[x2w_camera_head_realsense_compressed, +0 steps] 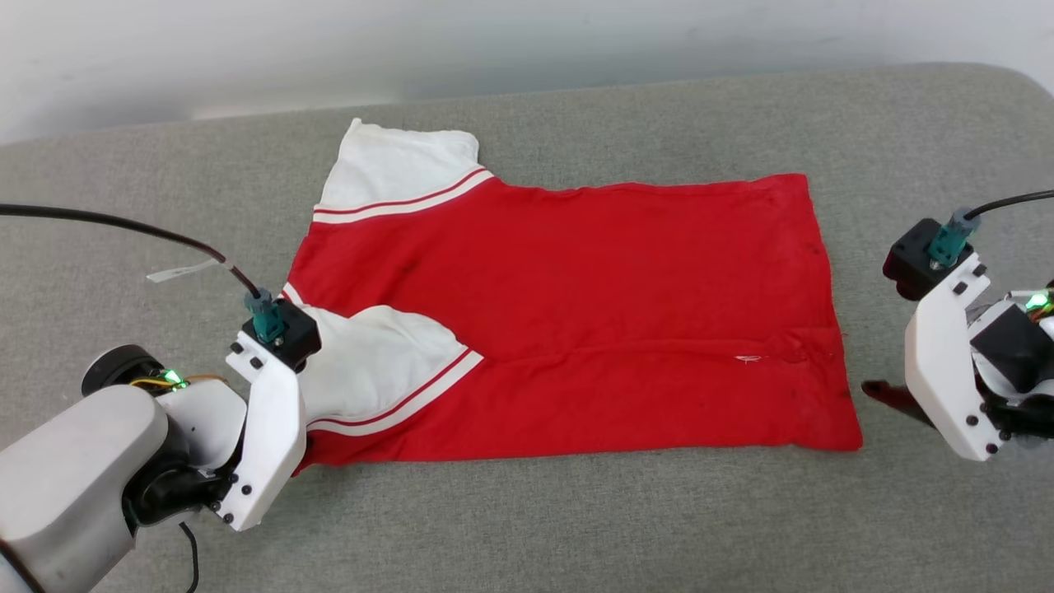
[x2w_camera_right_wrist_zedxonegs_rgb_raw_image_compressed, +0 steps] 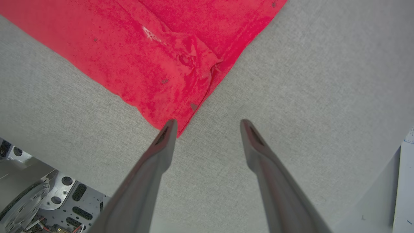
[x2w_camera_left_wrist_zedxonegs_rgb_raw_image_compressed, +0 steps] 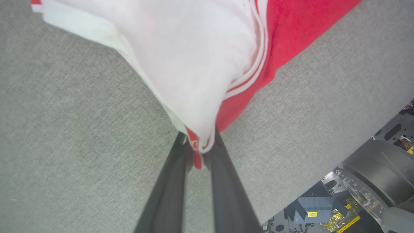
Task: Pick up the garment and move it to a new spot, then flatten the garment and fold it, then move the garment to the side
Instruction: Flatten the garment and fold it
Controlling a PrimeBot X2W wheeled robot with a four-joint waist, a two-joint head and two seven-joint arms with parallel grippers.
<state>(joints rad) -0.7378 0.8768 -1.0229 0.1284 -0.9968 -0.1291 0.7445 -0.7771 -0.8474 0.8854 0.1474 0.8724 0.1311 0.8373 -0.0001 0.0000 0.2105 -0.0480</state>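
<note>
On grey surface (x2w_camera_head_realsense_compressed: 576,519), left jaws tight on garment (x2w_camera_head_realsense_compressed: 576,313), right jaws wide.

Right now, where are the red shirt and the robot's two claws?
garment (x2w_camera_head_realsense_compressed: 576,305): head view, middle of red body.
left gripper (x2w_camera_left_wrist_zedxonegs_rgb_raw_image_compressed: 198,145): left wrist view, tips pinching sleeve edge.
right gripper (x2w_camera_right_wrist_zedxonegs_rgb_raw_image_compressed: 208,122): right wrist view, between its open tips.

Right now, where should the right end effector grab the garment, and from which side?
I'd take the near right hem corner of the garment, coming from its outer right side, low along the grey surface. That corner lies flat, pointing at the open right end effector; the left end effector pinches the near sleeve.
</note>
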